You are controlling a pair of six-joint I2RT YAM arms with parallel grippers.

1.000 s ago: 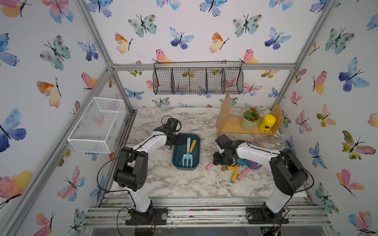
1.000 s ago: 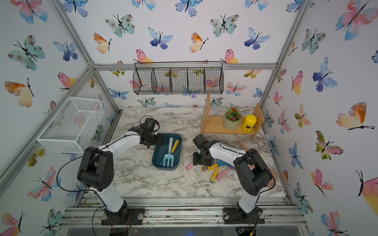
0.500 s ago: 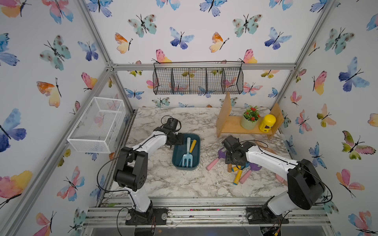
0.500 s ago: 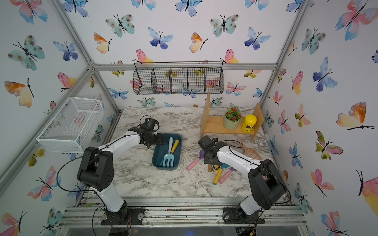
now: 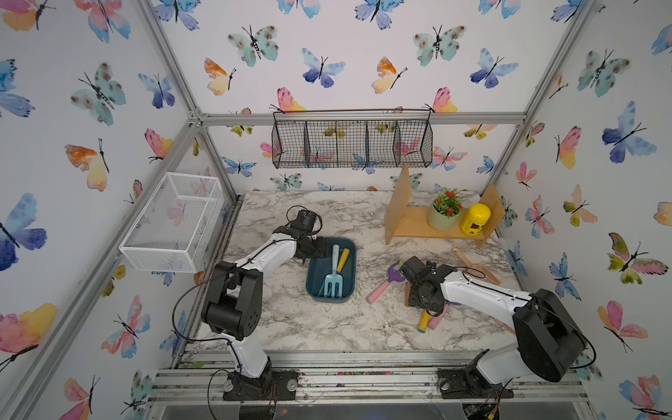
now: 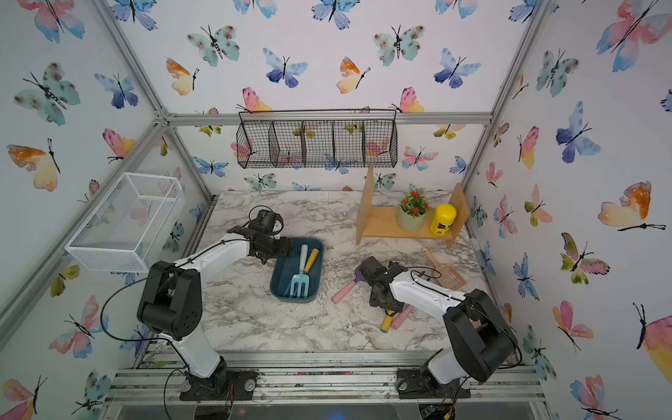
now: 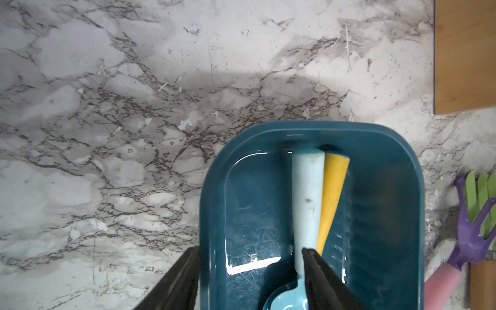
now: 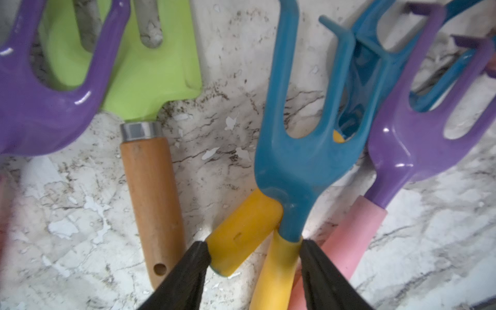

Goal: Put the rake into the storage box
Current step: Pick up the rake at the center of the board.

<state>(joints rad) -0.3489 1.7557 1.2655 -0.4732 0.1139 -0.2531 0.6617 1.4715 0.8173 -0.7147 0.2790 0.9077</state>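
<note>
The teal storage box point(image 5: 309, 287) point(image 6: 275, 287) point(image 7: 295, 126) holds a light-blue fork point(image 5: 331, 280) point(image 7: 307, 193) and a yellow-handled tool point(image 7: 332, 188). My left gripper point(image 5: 320, 251) point(image 7: 251, 250) is open and straddles the box's left wall, one finger outside and one inside. My right gripper point(image 5: 425, 307) point(image 8: 253, 249) is open, low over a pile of tools. Between its fingers lie two crossed yellow handles. One belongs to a blue rake point(image 8: 357, 67) with hooked tines, the other to a blue fork point(image 8: 295, 161) lying under it. A purple rake with a pink handle point(image 5: 378, 291) point(image 6: 343, 291) lies apart, nearer the box.
In the pile are also a green fork with a wooden handle point(image 8: 150, 182) and another purple pink-handled rake point(image 8: 402, 150). A wooden scoop point(image 5: 476, 267) lies behind. A wooden shelf point(image 5: 411, 229) holds a potted plant point(image 5: 445, 211) and a yellow canister point(image 5: 474, 218). Black wire basket point(image 5: 352, 143) and white mesh basket point(image 5: 174, 222) hang on the walls.
My right gripper has shifted a little right and toward the front over the tool pile. The left arm and the box have not moved.
</note>
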